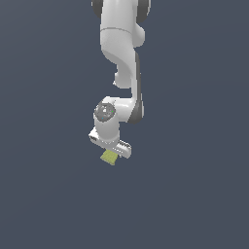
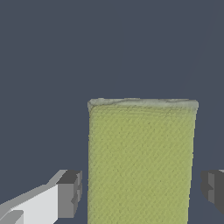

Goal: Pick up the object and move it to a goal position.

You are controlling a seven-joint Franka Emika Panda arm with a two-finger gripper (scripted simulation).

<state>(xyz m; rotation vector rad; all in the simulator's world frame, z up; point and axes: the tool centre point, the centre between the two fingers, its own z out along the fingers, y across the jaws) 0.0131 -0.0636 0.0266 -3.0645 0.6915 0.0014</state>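
The gripper point(image 2: 140, 188) has its fingers point(image 2: 70, 192) spread apart, one on each side of the block point(image 2: 140, 162) with a gap, not touching it. The block is yellow-green, flat, finely textured, sitting directly under the gripper point(image 1: 113, 151).

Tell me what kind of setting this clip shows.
Likely a bare simulated workspace: a flat dark blue-grey ground, one white arm, and a yellow-green block between its open gripper fingers. No furniture shows.

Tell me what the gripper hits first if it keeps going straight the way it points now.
Most likely the yellow-green block: it sits between the open jaws of the gripper, with a gap on each side. Depth to it is unclear.
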